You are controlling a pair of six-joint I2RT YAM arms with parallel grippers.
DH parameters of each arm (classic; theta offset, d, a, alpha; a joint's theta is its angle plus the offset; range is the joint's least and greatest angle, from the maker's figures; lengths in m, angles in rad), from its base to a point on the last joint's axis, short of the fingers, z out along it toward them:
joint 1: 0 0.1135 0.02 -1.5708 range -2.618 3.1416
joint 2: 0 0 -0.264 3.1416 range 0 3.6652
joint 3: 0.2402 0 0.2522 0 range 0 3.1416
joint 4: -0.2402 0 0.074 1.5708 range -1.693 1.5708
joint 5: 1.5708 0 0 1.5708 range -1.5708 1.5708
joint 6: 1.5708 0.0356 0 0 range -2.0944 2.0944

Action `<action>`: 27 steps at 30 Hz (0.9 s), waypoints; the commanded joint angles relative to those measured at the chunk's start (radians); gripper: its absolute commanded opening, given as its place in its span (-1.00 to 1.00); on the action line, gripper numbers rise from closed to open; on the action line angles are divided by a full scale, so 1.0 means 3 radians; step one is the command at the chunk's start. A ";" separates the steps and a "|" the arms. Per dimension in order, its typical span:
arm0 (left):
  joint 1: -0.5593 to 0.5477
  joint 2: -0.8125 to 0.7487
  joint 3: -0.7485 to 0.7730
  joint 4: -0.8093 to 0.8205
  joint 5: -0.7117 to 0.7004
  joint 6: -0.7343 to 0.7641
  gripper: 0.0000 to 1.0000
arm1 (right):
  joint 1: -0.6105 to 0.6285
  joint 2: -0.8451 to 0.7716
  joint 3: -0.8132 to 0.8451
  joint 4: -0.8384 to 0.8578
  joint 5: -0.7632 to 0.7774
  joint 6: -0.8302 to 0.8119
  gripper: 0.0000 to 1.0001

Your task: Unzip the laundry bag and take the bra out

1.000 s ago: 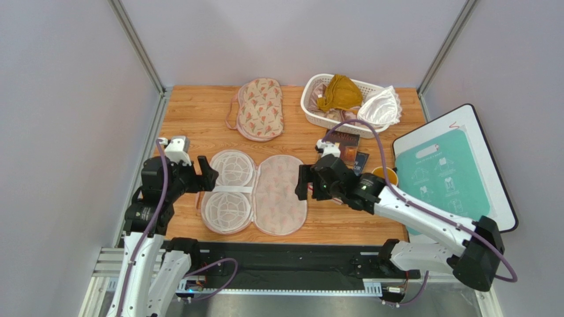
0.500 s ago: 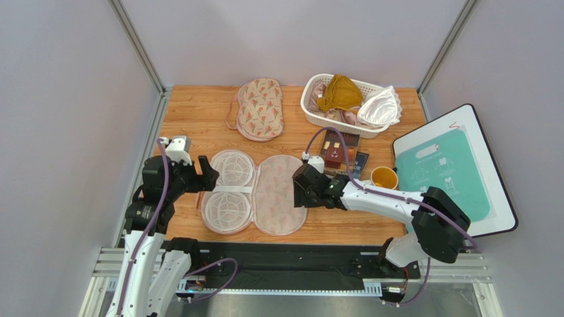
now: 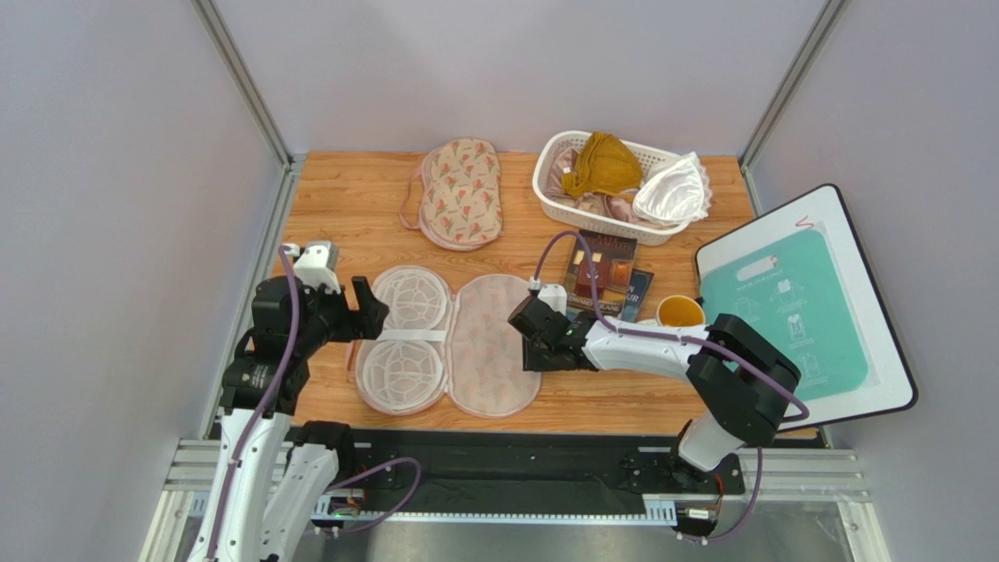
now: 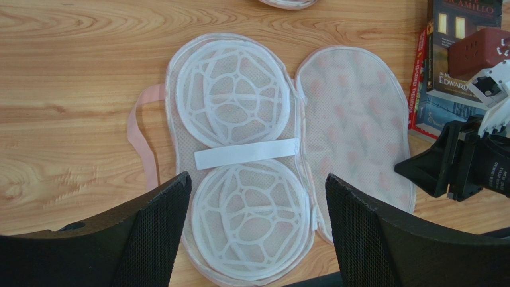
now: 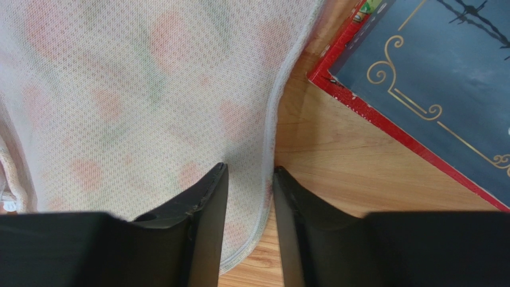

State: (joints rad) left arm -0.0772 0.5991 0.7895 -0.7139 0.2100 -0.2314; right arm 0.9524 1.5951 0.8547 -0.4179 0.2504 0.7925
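Observation:
The laundry bag [image 3: 498, 351] lies unzipped and spread flat at the table's middle. Its left half holds two round white lattice cups [image 4: 239, 101] crossed by a white strap, and its right half is the floral flap [image 4: 353, 113]. My right gripper [image 3: 524, 334] is low at the flap's right edge. In the right wrist view its fingers [image 5: 249, 168] stand close together astride the flap's rim [image 5: 263, 197], which lies flat between them. My left gripper [image 4: 257, 177] hovers open high by the bag's left edge. A white bra [image 3: 671, 190] rests in the basket.
A second floral bag [image 3: 461, 191], zipped, lies at the back. The white basket [image 3: 549, 193] also holds a mustard garment [image 3: 600, 164]. Books [image 3: 604, 264] and a yellow cup [image 3: 680, 313] sit right of the flap. A teal board [image 3: 786, 310] leans far right.
My right arm moved left and down to the flap's right edge, and its jaws narrowed from wide to close together. The left arm and the bag stayed put.

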 commanded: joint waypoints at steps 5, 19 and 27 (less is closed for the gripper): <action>-0.0008 -0.0013 -0.0014 0.0074 0.0062 0.0071 0.77 | -0.0015 -0.0009 0.0025 -0.0089 0.0096 0.0058 -0.60; -0.0008 -0.0008 -0.0008 0.0079 0.0077 0.0076 0.77 | -0.0071 -0.0505 0.0858 -0.1250 0.0745 -0.0463 -1.00; -0.0008 -0.0023 -0.0008 0.0079 0.0108 0.0081 0.77 | -0.0106 -0.0633 0.1589 -0.1721 0.1057 -0.0851 -1.00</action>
State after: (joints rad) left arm -0.0772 0.5991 0.7891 -0.7139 0.2237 -0.2287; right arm 0.9260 1.4414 1.2205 -0.8436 0.4732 0.6235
